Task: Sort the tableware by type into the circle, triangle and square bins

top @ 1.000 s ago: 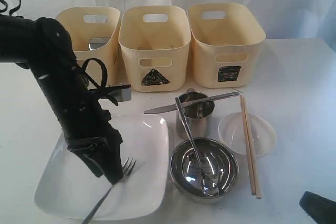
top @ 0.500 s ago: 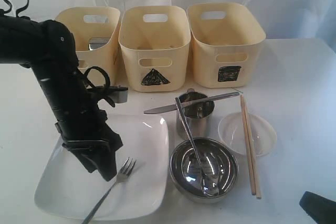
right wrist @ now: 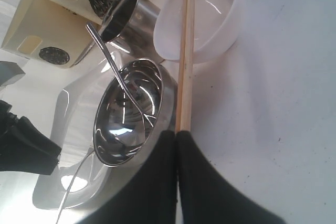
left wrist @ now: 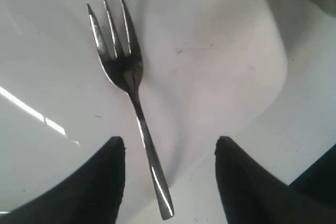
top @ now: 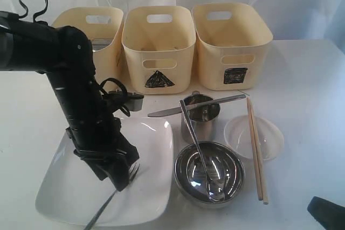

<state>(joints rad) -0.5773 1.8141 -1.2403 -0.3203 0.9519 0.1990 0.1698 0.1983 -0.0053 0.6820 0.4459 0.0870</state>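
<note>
Your left gripper [left wrist: 169, 141] hangs open over the white plate [top: 59, 187] at the near left of the bench [top: 307, 106]. Its two fingers stand either side of the fork [left wrist: 124, 66]. The fork lies flat on the plate, tines pointing away towards the bowl side and handle running back to the plate's near edge. In the left wrist view the handle passes between the fingers, roughly in the middle of the gap, and neither finger touches it. The grip is lined up but not made.

So the step in hand looks like picking up the fork. The next move probably calls for you to go straight down until the fingers bracket the thin handle, then close firmly. The handle is flat and slick against a glossy plate, so it could skate sideways or slip out if you pinch too high.

Three bins wait at the far side: one far left behind the arm [top: 89, 25], the triangle bin [top: 158, 41] and the square bin [top: 232, 41]. Which of them takes cutlery I cannot tell.

Your right gripper [right wrist: 176, 139] is closed on nothing, parked at the near right, just beside the near ends of the chopsticks [top: 256, 149]. To the right of the plate the spoon [top: 197, 144] rests in the bowl [top: 209, 173], and the knife [top: 197, 106] lies across the cup [top: 199, 117].
</note>
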